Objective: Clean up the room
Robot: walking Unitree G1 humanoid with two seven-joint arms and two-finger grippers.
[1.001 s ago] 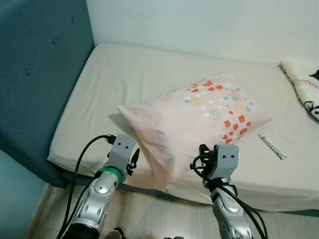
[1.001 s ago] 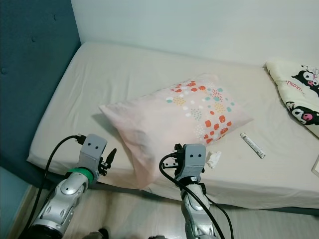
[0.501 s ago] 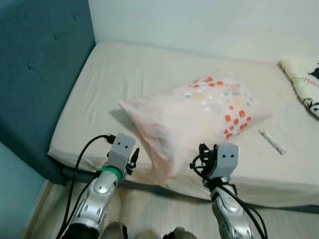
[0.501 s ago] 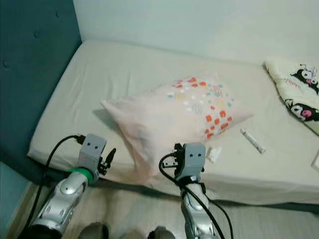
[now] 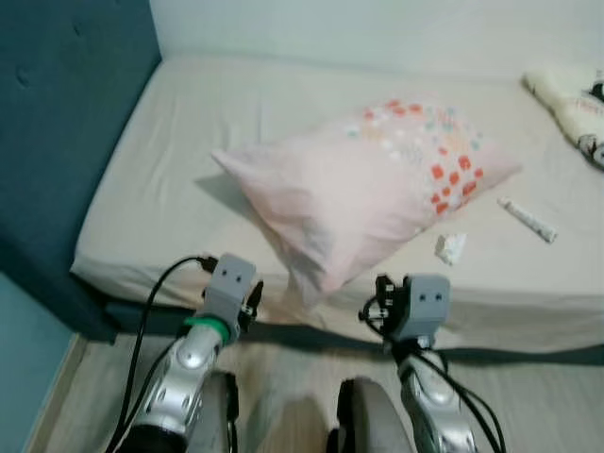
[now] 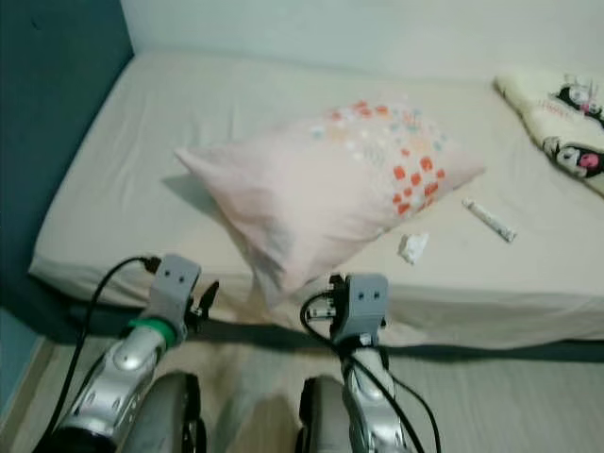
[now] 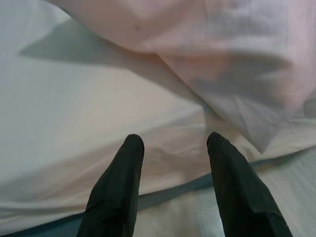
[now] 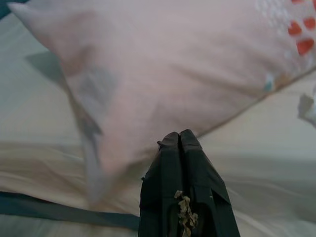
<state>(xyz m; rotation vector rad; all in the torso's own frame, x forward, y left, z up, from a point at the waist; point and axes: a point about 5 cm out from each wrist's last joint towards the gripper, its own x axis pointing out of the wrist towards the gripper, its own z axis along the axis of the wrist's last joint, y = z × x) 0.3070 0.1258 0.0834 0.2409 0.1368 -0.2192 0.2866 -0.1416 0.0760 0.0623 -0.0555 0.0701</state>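
Now facing the pillow (image 5: 363, 193) askew near the bed (image 5: 179, 189) edge: left gripper (image 7: 173, 148) spread wide, right gripper (image 8: 179, 140) pinched closed, empty, below it.

A pink pillow (image 5: 363, 193) with coloured spots lies tilted on the bed (image 5: 170, 189). Right of it lie a crumpled white scrap (image 5: 450, 247) and a small tube (image 5: 528, 220). A patterned blanket (image 5: 571, 104) sits far right. Near the bed edge hover the left claw (image 5: 251, 300) and right claw (image 5: 382, 302).
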